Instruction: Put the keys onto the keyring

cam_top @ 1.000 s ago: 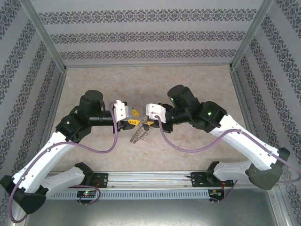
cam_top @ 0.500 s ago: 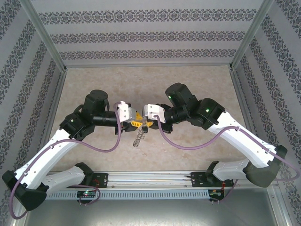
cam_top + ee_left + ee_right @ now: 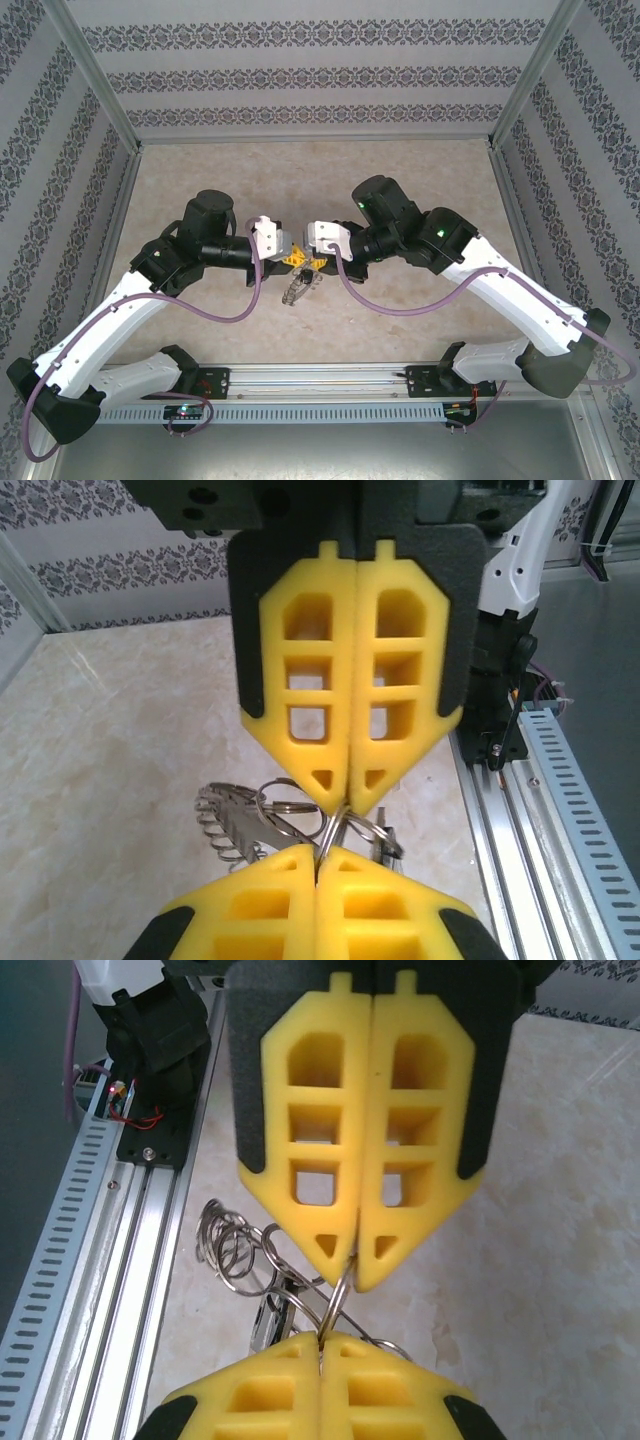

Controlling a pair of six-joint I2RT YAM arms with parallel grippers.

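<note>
Pinching the keyring (image 3: 333, 830), left gripper (image 3: 341, 802) and right gripper (image 3: 345, 1278) meet; wrist views resolve the keys (image 3: 235, 825).

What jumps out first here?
The yellow-fingered left gripper and right gripper meet tip to tip over the middle of the table, both shut on one ring. The keys bunch just below them in the top view.
</note>
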